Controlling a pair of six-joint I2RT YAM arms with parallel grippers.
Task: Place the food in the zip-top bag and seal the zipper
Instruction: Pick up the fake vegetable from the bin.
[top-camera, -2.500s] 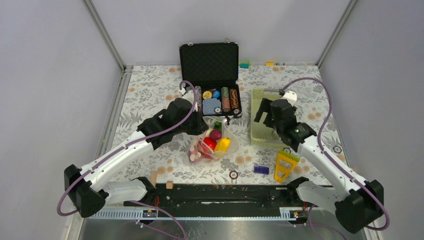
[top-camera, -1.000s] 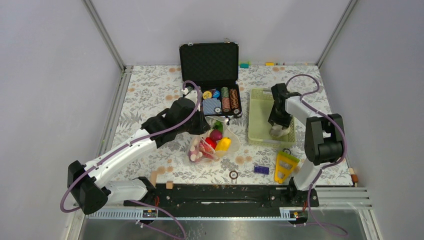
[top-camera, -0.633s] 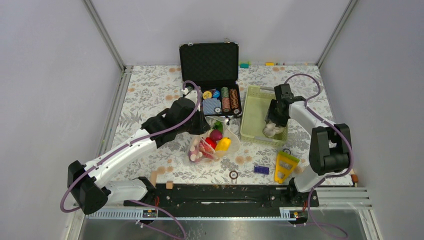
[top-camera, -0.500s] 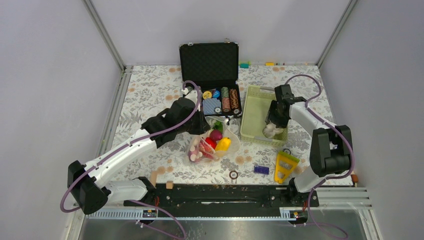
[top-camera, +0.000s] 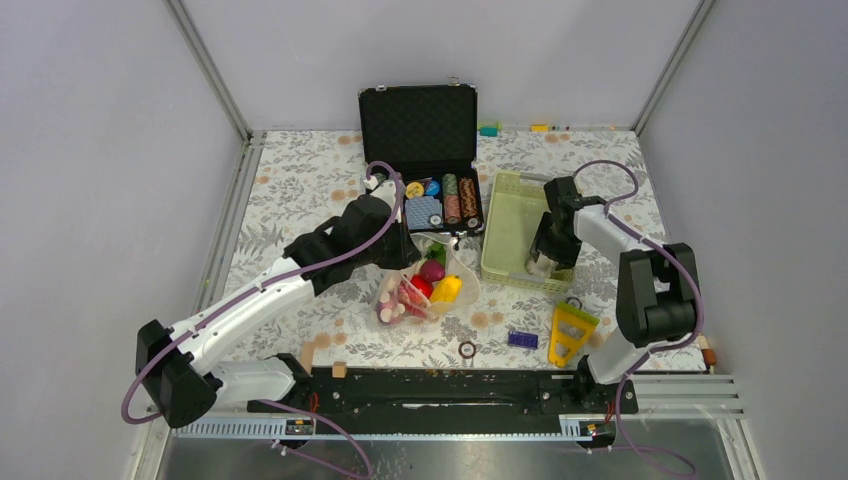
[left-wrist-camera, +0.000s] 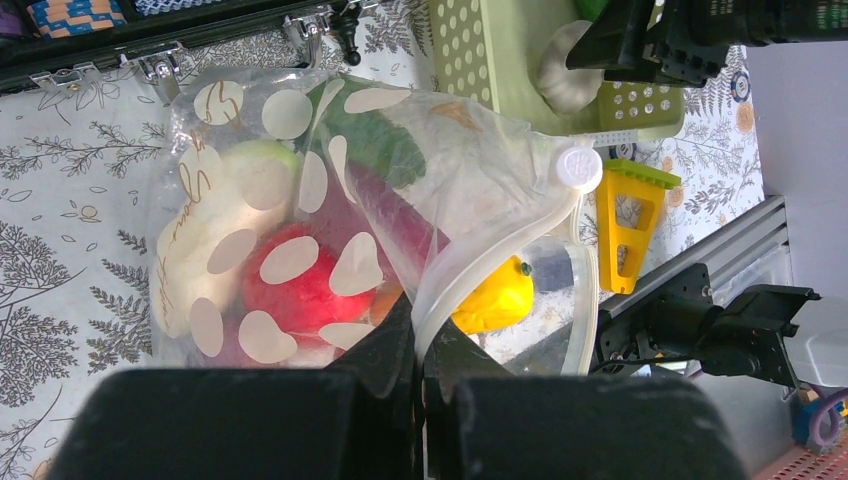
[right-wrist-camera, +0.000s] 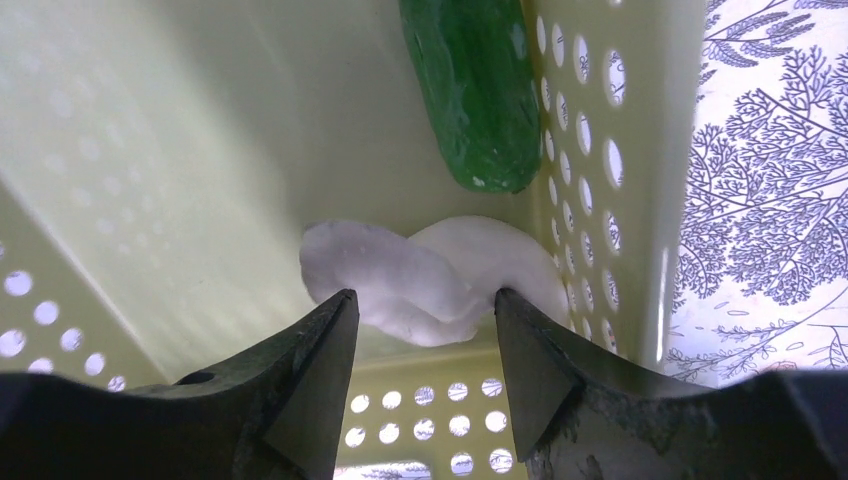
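Top: we see the zip-top bag (top-camera: 430, 272), food (top-camera: 445, 289) inside, on the worktop (top-camera: 300, 190) centre, just near of the black case (top-camera: 420, 130).
Left wrist: left fingers (left-wrist-camera: 375, 395) pressed together, pinching the bag's mouth edge.
Right wrist: right fingers (right-wrist-camera: 310, 372) spread either side of a white food piece (right-wrist-camera: 430, 275) in the green basket (right-wrist-camera: 150, 150) corner, green piece (right-wrist-camera: 475, 90) just beside it.

We find the right gripper (right-wrist-camera: 422, 298) with its two dark fingers (right-wrist-camera: 300, 390) spread apart inside a pale green perforated basket (right-wrist-camera: 150, 150). A white food piece (right-wrist-camera: 430, 280) lies just ahead of the fingertips, in the basket corner and spanning the gap between them. We cannot confirm contact. A green food piece (right-wrist-camera: 478, 90) lies further ahead, along the wall on the right. Floral cloth (right-wrist-camera: 770, 200) shows beyond that wall.
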